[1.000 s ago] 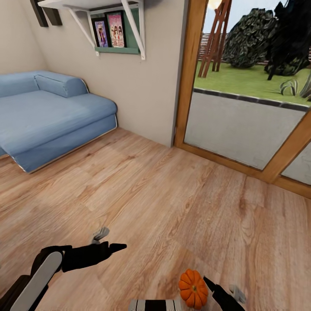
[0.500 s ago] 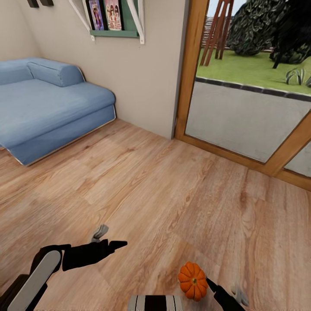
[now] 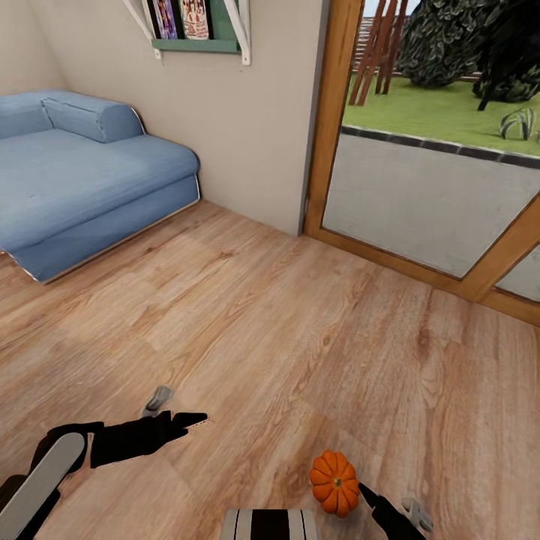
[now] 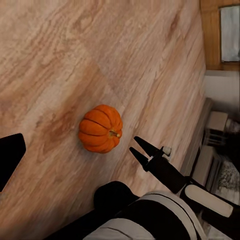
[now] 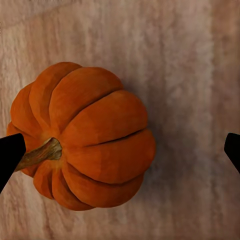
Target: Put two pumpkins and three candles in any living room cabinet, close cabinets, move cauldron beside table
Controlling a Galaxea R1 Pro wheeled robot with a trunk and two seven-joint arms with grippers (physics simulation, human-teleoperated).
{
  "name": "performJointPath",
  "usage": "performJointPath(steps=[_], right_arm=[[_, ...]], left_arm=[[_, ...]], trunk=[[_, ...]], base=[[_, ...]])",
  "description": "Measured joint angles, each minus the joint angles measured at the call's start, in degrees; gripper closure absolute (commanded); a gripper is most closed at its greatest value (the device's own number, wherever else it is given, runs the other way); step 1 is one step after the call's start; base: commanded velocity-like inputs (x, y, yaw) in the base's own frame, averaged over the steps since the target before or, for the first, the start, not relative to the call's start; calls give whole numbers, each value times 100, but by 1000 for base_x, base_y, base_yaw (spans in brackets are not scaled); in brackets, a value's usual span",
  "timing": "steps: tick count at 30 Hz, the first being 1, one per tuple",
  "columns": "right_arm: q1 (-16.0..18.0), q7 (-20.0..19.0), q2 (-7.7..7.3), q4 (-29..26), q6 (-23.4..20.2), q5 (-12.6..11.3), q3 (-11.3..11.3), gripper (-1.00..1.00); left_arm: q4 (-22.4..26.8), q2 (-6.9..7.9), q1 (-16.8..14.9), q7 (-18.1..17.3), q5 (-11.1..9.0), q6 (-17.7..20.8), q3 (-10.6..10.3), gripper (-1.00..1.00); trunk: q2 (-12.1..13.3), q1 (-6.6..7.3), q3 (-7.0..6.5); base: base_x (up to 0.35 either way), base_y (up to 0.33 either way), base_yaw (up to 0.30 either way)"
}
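One orange ribbed pumpkin (image 3: 335, 482) with a brown stem sits on the wooden floor at the bottom of the head view. My right gripper (image 3: 395, 506) hangs just right of it, open. In the right wrist view the pumpkin (image 5: 82, 135) lies between the two dark fingertips (image 5: 10, 155), its stem almost touching one of them, with nothing gripped. From the left wrist view I see the pumpkin (image 4: 100, 128) with the right gripper (image 4: 137, 148) close beside it. My left gripper (image 3: 174, 411) hovers over bare floor to the pumpkin's left, open and empty.
A blue sofa (image 3: 75, 180) stands at the far left against a beige wall with a green shelf (image 3: 199, 34). A wood-framed glass door (image 3: 330, 135) looks onto a garden at the far right. Wooden floor (image 3: 262, 322) stretches between them.
The whole head view has shifted, so the camera moved. The left arm has moved slightly to the left. The pumpkin stays on the floor beside the right gripper.
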State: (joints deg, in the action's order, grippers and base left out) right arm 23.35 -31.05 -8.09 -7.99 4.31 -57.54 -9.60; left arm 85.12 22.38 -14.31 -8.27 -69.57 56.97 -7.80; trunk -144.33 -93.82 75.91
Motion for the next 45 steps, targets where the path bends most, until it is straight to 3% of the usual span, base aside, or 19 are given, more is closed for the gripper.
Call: performJointPath(steps=[3,8,22,26,35,45], right_arm=[[0,0,2,0,10,0,3,-100],[0,0,3,0,14,0,4,-100],[0,0,10,0,22,0,1,-100],[0,0,11,0,23,1,-1,-100],[0,-6,-20,-15,-43,20,-9,-100],[17,-4,2,-87,-110,81,-45,-100]], left_arm=[[-82,101,1,-204,-68,0,17,-100],[-299,133,1,-307,-92,1,49,-100],[-346,131,1,-316,-42,-42,63,-100],[-341,131,2,-310,-33,-50,63,-100],[-340,125,1,-301,-10,-52,158,-100],[-338,131,1,-299,-4,-53,249,-100]], trunk=[[0,0,0],[0,0,0],[0,0,0],[-5,-11,88],[-5,-10,89],[-12,-24,199]], base=[[0,0,0],[4,1,0],[30,17,0],[0,0,0],[0,0,0],[0,0,0]])
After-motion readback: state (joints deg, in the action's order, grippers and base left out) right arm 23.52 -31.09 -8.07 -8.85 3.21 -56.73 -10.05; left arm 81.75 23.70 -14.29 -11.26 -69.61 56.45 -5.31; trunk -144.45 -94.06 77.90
